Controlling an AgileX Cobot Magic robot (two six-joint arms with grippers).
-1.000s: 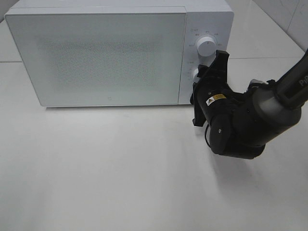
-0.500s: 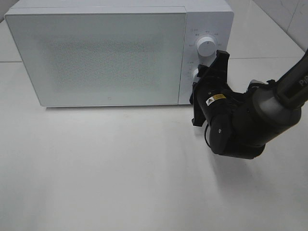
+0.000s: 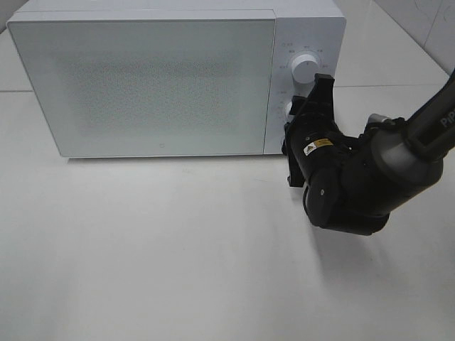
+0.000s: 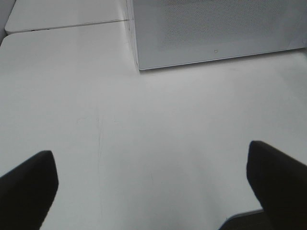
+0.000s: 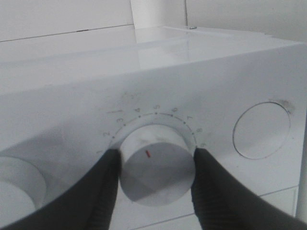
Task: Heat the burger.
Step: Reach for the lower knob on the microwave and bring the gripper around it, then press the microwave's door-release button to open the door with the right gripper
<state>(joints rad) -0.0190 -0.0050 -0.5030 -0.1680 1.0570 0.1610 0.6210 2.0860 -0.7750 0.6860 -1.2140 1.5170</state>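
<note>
The burger is out of view. A white microwave [image 3: 142, 78] stands at the back of the table with its door shut. My right gripper [image 3: 293, 114] reaches its control panel and is shut on the lower knob [image 5: 153, 175]. Its dark fingers [image 5: 103, 191] press on both sides of that knob, which has a small red mark and a number scale around it. In the wrist view my right gripper [image 5: 156, 158] sits square on the knob. My left gripper [image 4: 153, 182] is open above bare tabletop near the microwave's front corner [image 4: 136, 64]; it holds nothing.
The upper knob [image 3: 304, 69] sits just above the gripped one. A round outline [image 5: 261, 129] marks the panel beside the knob. The white table [image 3: 178, 249] stretches in front of the microwave, and the right arm's bulky wrist [image 3: 348, 188] hangs over its right side.
My right gripper has turned slightly on the lower knob, its upper end shifting a little to the left. The microwave has not moved.
</note>
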